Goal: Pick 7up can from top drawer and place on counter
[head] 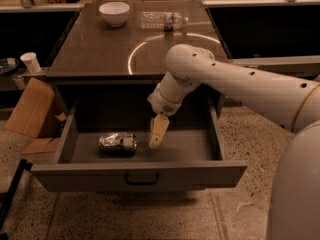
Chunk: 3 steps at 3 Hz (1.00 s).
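Top drawer (90, 176) seen pulled open, nearest. 7up can (117, 143) laid on side on drawer floor, left of centre. Gripper (155, 143) hung inside drawer just right of can, apart; fingers open, nothing held. Step judged: approach, can ungrasped. Next move: fingers to be kept open, gripper brought over can. Counter (95, 54) beyond.
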Each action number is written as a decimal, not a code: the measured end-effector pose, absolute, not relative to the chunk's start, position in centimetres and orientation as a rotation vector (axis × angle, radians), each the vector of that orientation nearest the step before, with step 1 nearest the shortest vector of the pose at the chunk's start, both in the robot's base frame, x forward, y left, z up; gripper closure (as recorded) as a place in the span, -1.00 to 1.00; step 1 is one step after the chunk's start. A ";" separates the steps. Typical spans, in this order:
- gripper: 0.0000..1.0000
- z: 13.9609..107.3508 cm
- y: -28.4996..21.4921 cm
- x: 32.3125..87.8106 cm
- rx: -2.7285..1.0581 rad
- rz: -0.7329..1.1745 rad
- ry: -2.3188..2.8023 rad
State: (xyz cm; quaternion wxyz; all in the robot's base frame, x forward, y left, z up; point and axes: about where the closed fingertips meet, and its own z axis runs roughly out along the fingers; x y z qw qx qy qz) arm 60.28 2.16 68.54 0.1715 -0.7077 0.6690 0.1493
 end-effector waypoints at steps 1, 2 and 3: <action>-1.00 66.4 4.0 60.7 -2.022 0.386 1.886; -1.00 64.4 5.3 61.2 -2.019 0.369 1.888; -1.00 63.3 6.7 61.4 -2.011 0.367 1.886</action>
